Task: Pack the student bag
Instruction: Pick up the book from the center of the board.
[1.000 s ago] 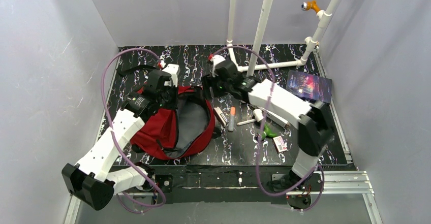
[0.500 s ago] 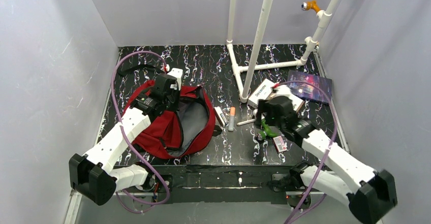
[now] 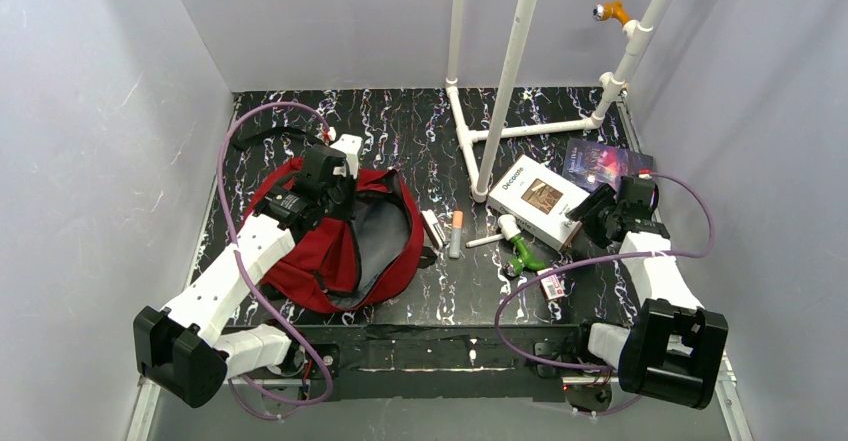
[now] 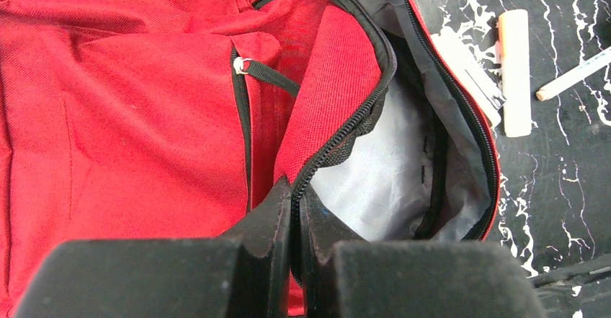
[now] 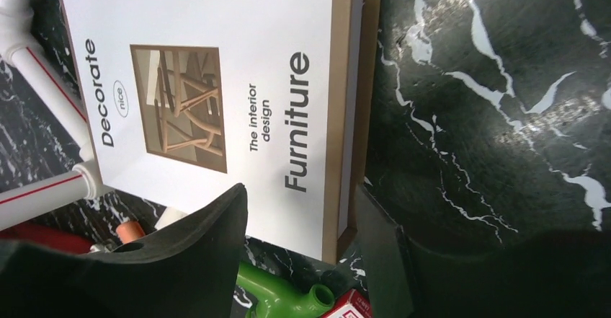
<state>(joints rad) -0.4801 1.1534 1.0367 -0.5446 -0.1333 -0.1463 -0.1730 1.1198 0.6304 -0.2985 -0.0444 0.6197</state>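
- Student bag (image 3: 300, 261) lies at the left of the bench (image 3: 400, 126) in the top view. It is red, and its mouth gapes toward the right with grey lining showing. We see the left pincer (image 3: 333, 183) down at the far rim of that mouth. The right pincer (image 3: 592, 213) sits at the near right corner of a white book (image 3: 538, 197), well apart from the bag. A dark book (image 3: 612, 169) lies just beyond it. An orange marker (image 3: 456, 233), a green tool (image 3: 527, 257) and a small red box (image 3: 551, 282) lie between the bag and the right arm.
- From the left wrist, we find the left pincer (image 4: 295, 188) closed tight, nipping the black zipper trim (image 4: 346, 127) of the student bag (image 4: 144, 116). The grey lining (image 4: 375, 174) opens to the right of it, and the orange marker (image 4: 513, 73) lies outside the rim.
- From the right wrist, the right pincer (image 5: 299, 213) is spread wide, and a corner of the white book (image 5: 209, 87) lies between its fingers. We cannot tell whether either finger touches it. The green tool (image 5: 288, 296) and the red box (image 5: 353, 307) lie near that corner.
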